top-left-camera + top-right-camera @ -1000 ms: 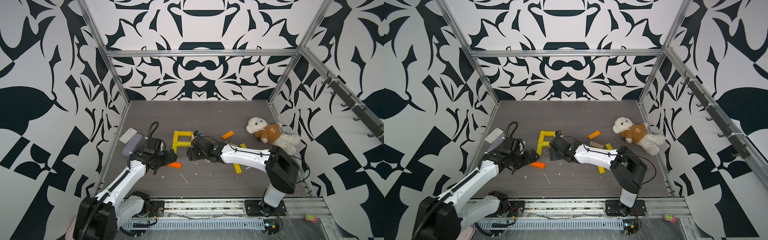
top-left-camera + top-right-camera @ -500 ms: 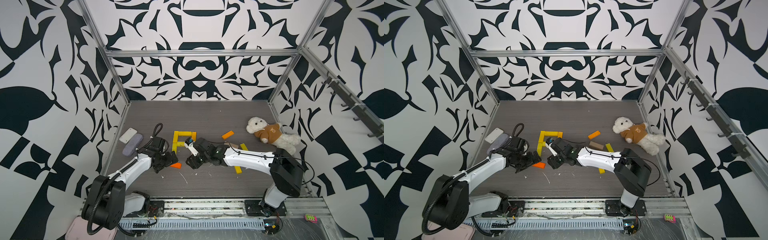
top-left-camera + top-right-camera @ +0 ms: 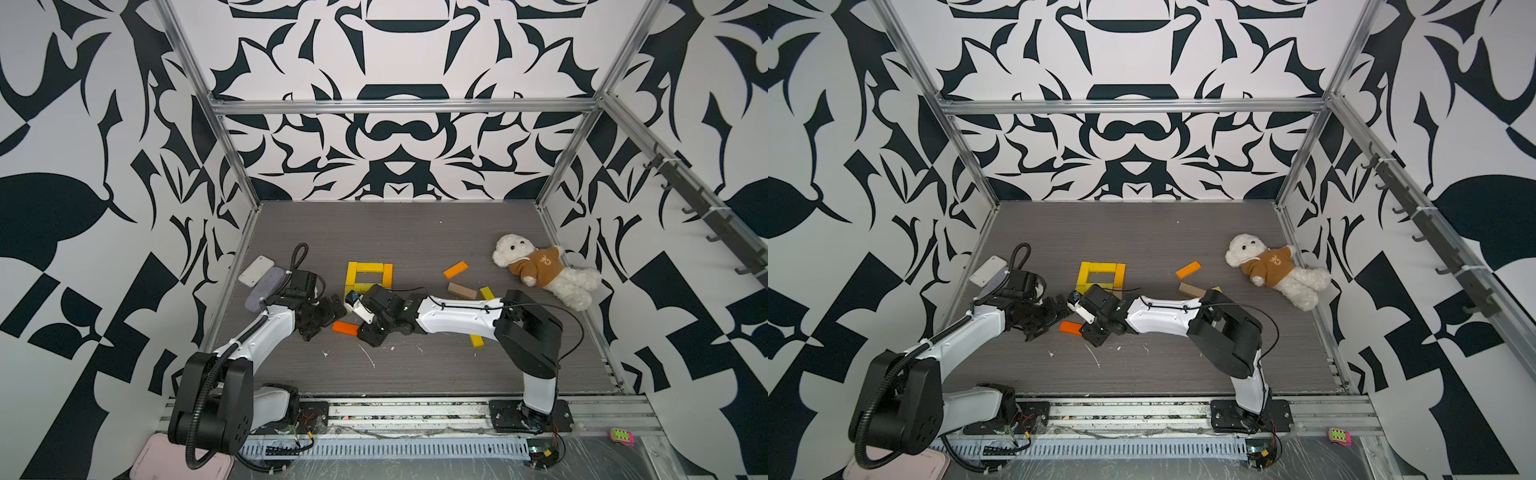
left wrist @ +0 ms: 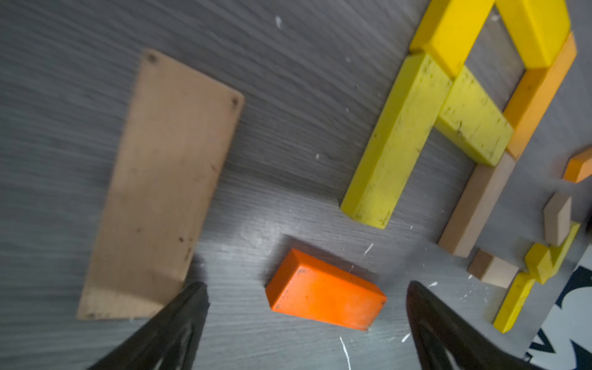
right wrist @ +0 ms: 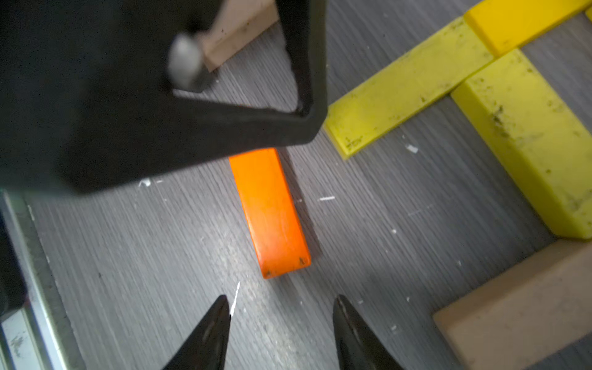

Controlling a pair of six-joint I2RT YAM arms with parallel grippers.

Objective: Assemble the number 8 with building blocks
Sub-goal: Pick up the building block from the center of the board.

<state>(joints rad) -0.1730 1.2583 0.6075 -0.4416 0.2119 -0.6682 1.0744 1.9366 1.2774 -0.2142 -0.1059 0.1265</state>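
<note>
An orange block (image 3: 345, 328) (image 3: 1070, 327) lies flat on the grey table between my two grippers. My left gripper (image 3: 327, 319) (image 4: 306, 285) is wide open, and the orange block (image 4: 325, 302) sits between its fingertips untouched. My right gripper (image 3: 365, 328) (image 5: 281, 298) faces it from the opposite side, open and narrower. One end of the block (image 5: 270, 211) lies just ahead of its tips. Behind them stands a square of yellow and orange blocks (image 3: 368, 274) (image 3: 1100, 274). More blocks show in the left wrist view: a long yellow one (image 4: 394, 141) and a tan one (image 4: 477, 205).
A wide tan plank (image 4: 163, 189) lies beside the left gripper. Loose orange (image 3: 455, 269), tan (image 3: 461, 291) and yellow (image 3: 476, 340) blocks lie to the right. A teddy bear (image 3: 540, 270) is at the far right. White (image 3: 255, 270) and grey (image 3: 264, 284) cases lie by the left wall.
My right gripper has swung forward and down to the orange block's right end, and its jaws have narrowed. The left gripper stays wide open by the block; the block has not moved.
</note>
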